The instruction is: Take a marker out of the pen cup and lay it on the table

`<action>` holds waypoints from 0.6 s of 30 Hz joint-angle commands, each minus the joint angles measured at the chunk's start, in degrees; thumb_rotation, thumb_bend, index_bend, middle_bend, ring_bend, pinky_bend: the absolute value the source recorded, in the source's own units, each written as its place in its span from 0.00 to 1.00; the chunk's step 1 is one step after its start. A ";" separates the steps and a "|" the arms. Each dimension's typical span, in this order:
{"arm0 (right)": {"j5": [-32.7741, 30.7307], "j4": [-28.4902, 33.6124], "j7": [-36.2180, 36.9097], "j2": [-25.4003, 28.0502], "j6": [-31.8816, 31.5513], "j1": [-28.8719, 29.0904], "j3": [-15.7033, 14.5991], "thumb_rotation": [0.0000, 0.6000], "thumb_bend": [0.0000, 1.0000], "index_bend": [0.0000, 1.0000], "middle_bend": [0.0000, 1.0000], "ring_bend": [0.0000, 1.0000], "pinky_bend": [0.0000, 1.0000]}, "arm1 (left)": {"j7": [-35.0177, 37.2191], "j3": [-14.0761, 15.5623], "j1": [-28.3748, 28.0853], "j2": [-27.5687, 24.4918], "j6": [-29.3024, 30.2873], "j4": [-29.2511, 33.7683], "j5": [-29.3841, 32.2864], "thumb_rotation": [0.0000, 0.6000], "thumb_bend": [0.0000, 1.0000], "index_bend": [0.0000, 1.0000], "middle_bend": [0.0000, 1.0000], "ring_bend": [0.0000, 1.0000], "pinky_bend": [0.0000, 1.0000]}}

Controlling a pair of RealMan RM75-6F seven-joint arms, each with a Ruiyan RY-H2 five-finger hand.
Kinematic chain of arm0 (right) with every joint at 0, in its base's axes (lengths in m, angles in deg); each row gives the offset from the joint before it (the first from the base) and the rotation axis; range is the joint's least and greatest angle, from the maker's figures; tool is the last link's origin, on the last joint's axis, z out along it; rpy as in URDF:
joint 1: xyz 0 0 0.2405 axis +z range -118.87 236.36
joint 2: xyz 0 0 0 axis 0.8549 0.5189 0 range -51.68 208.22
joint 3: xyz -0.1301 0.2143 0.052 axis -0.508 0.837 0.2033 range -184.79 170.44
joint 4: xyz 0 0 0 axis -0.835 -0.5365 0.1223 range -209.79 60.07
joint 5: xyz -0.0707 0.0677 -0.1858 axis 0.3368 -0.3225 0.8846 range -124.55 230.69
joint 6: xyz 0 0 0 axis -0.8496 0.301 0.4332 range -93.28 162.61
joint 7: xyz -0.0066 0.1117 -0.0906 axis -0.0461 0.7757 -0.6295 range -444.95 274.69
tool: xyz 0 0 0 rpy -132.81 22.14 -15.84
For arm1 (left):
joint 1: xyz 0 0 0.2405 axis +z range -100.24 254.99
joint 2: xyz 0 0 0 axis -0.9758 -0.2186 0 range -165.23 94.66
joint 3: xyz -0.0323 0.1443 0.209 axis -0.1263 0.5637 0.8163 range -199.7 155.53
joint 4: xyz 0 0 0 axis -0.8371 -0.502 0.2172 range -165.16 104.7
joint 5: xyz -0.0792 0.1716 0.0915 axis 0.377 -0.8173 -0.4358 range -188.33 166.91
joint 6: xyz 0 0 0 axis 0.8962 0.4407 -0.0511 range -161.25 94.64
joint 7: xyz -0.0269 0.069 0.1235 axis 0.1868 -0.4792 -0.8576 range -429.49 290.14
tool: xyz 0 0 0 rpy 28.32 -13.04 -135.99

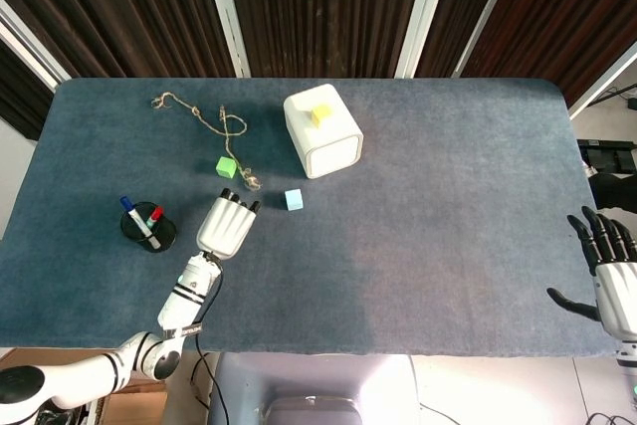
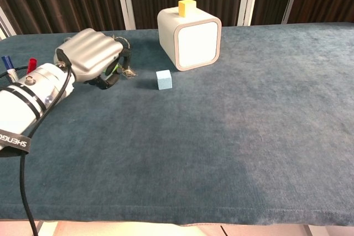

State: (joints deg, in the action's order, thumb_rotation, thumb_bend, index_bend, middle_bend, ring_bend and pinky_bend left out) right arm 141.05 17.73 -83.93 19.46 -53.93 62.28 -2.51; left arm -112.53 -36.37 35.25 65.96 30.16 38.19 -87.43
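The black mesh pen cup [image 1: 147,229] stands near the table's left front, with a blue-capped marker [image 1: 130,208] and a red-capped marker [image 1: 153,216] sticking out of it. My left hand [image 1: 227,225] is to the right of the cup, low over the table between it and the light blue cube. Its fingers [image 1: 239,201] are curled in under the white back of the hand [image 2: 91,58]. The marker it carried is hidden beneath the hand in both views. My right hand [image 1: 609,268] hangs open off the table's right front edge, holding nothing.
A green cube [image 1: 227,166] lies just beyond my left hand, and a light blue cube [image 1: 294,199] to its right. A white box [image 1: 322,131] with a yellow cube [image 2: 187,7] on top stands at the back centre. A knotted rope [image 1: 199,111] lies at the back left.
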 commanded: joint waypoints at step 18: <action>0.33 -2.12 3.86 0.27 3.70 0.86 -1.43 1.00 0.05 0.00 0.10 0.00 0.19 | 19.81 2.70 21.97 -31.72 16.07 30.30 5.33 1.00 0.30 0.09 0.18 0.14 0.06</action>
State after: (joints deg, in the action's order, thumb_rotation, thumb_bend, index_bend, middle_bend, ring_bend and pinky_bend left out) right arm 141.10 15.95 -80.45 19.91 -50.41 62.97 -3.79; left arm -98.19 -35.96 52.00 39.35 42.84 66.68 -81.70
